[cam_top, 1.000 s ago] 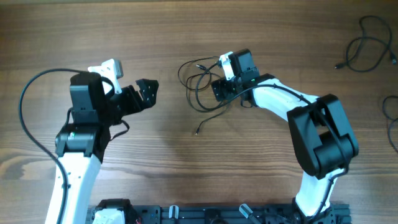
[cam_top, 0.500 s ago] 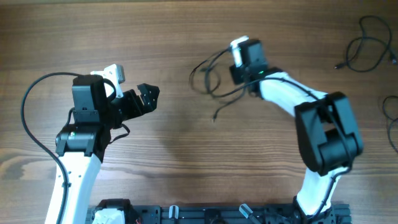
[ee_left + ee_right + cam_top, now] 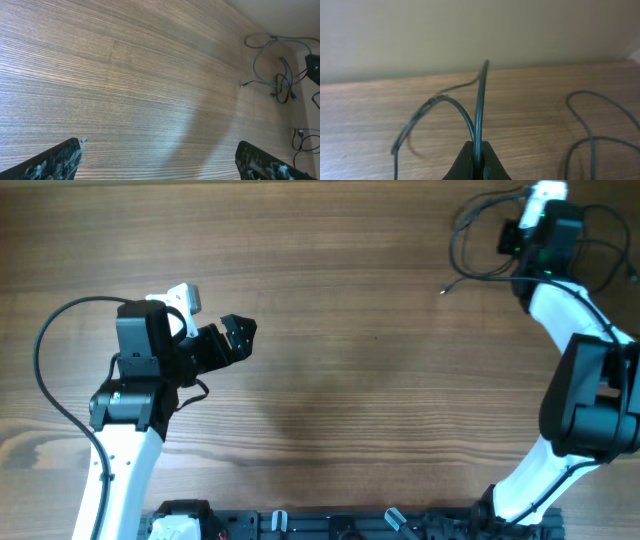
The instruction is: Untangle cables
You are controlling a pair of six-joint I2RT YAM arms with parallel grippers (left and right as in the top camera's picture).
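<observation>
A thin dark cable (image 3: pixel 478 242) lies in loose loops at the far right of the table, its free end (image 3: pixel 443 290) trailing toward the middle. My right gripper (image 3: pixel 518 238) is shut on it. In the right wrist view the cable (image 3: pixel 480 100) rises straight up from the shut right gripper (image 3: pixel 478 152), and a second strand curves off to the left. My left gripper (image 3: pixel 238 336) hovers open over bare wood at the left, holding nothing. In the left wrist view its fingertips (image 3: pixel 60 160) stand wide apart, and the cable (image 3: pixel 275 75) shows far off.
More dark cables (image 3: pixel 603 222) lie at the table's far right corner, partly behind my right arm. Another cable (image 3: pixel 600 120) curves across the wood to the right of the held one. A wall rises just beyond the table's far edge.
My right gripper shut on the cable and carried it from the table's middle to the far right corner, the loops dragging along. The left arm has not moved.
</observation>
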